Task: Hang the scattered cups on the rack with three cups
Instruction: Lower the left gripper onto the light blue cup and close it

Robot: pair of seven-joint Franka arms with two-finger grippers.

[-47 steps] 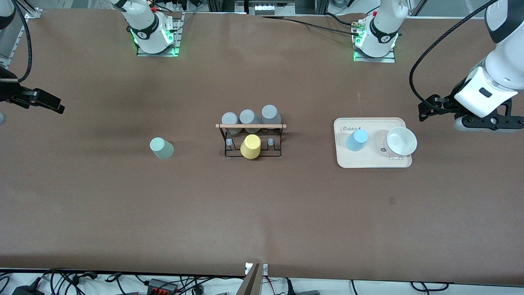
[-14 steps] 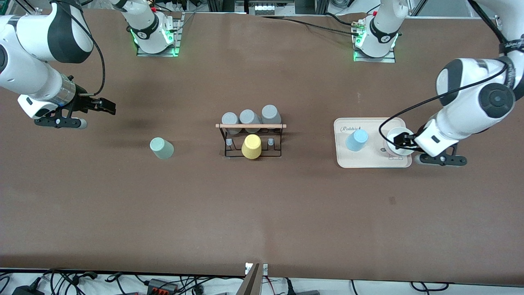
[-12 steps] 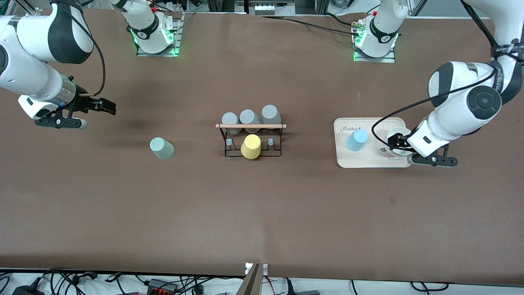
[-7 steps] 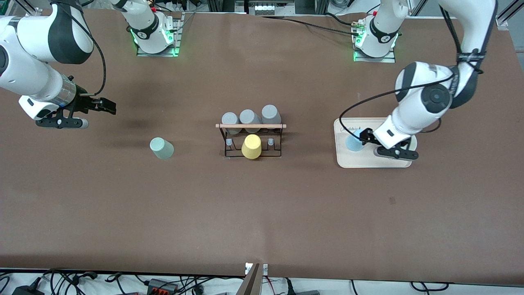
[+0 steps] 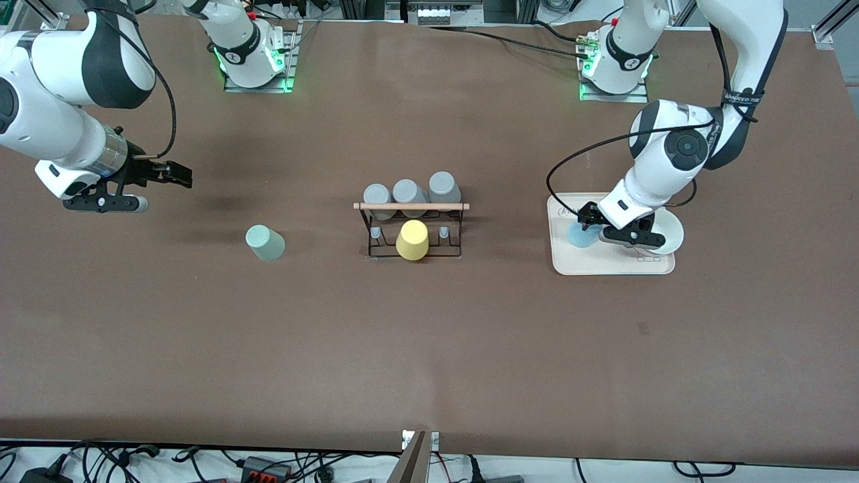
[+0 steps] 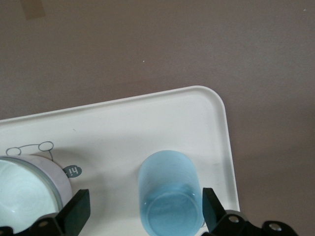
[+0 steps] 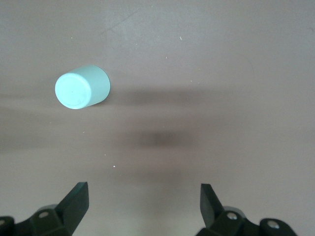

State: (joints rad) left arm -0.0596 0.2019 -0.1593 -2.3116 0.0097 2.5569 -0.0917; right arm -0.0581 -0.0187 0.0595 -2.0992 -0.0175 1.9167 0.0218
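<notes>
The light blue cup [image 5: 578, 234] stands upside down on the beige tray [image 5: 607, 265]; it also shows in the left wrist view [image 6: 170, 191]. My left gripper [image 5: 588, 218] hangs open just over it, its fingers [image 6: 76, 211] wide on either side, not touching. The sage-green cup [image 5: 265, 242] stands upside down on the table toward the right arm's end, also in the right wrist view [image 7: 81, 88]. My right gripper [image 5: 176, 175] is open and empty above bare table, apart from that cup. The black wire rack [image 5: 413, 231] with a wooden rod holds three grey cups [image 5: 408, 193] and a yellow cup [image 5: 412, 239].
A white bowl [image 5: 664, 231] sits on the tray beside the blue cup, also in the left wrist view [image 6: 27, 189]. The tray's rim [image 6: 224, 128] runs close to the blue cup. Brown table surrounds the rack.
My left arm has swung in from the table's end, passed over the white bowl and come down over the blue cup. My right gripper has moved lower and a little sideways.
</notes>
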